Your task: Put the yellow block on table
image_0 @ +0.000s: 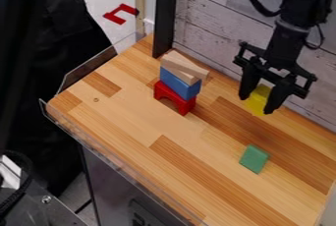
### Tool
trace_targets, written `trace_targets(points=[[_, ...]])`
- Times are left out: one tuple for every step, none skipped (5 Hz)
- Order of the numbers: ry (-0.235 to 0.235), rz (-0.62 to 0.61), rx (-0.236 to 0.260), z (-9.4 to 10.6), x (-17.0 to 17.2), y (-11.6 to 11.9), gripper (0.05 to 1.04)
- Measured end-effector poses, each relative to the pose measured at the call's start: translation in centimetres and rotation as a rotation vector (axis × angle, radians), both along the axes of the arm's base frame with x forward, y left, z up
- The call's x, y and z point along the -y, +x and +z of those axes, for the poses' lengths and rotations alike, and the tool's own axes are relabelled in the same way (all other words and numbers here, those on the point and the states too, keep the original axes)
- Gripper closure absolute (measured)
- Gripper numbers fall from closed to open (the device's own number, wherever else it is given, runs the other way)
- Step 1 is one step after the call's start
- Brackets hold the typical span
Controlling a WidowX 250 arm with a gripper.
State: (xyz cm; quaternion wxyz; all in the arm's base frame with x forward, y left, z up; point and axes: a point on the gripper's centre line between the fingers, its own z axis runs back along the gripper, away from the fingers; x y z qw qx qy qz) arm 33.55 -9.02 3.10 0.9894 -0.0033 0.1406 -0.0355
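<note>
The gripper [257,104] clasps the yellow block [260,99] between 2 fingers. The block's long axis looks steep, slightly tilted.

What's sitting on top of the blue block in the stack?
Light wooden pieces, at least two, lie on the blue block. Its upper face beneath them is covered, so I can't tell what that surface looks like.

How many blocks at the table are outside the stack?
2: the yellow block held in the gripper, and the green block lying on the table.
</note>
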Motion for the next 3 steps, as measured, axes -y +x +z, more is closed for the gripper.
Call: trace_targets(points=[[-0.003, 0.015, 0.005, -0.5, 0.0, 0.1, 0.547], [-0.009, 0.024, 0.005, -1.4, 0.1, 0.2, 0.547], [0.0, 0.047, -0.014, -3.1, -0.3, 0.2, 0.547]])
